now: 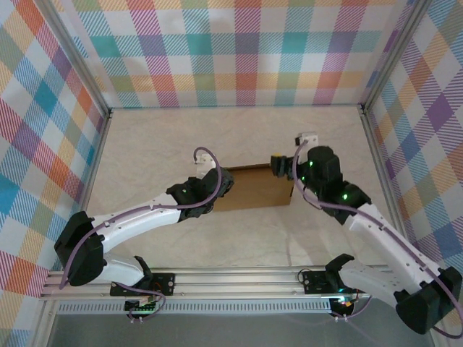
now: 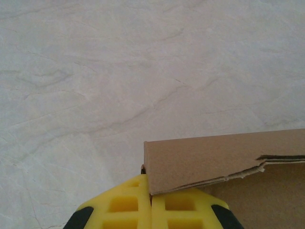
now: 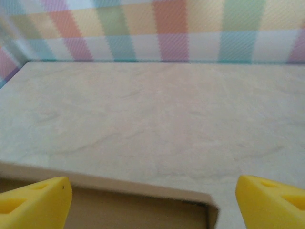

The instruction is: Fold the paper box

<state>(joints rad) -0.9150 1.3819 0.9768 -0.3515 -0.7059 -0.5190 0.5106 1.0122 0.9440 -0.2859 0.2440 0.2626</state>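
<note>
The paper box [image 1: 255, 189] is brown cardboard lying mid-table between the two arms. In the left wrist view one raised wall [image 2: 214, 155] runs off to the right, with a torn-looking flap edge and the box floor below it. My left gripper [image 2: 151, 198] is shut, and its yellow fingers [image 2: 124, 205] meet on the wall's left corner. It sits at the box's left end [image 1: 221, 182]. My right gripper [image 3: 152, 191] is open above the box's right far corner [image 3: 209, 207], with its yellow fingertips [image 3: 35, 202] spread wide and nothing between them. Seen from above, the right gripper [image 1: 281, 165] hovers at that corner.
A pale marbled table [image 1: 159, 144] spreads around the box, bounded by plaid walls [image 1: 246, 50] at the back and sides. A metal rail [image 1: 231, 278] runs along the near edge by the arm bases.
</note>
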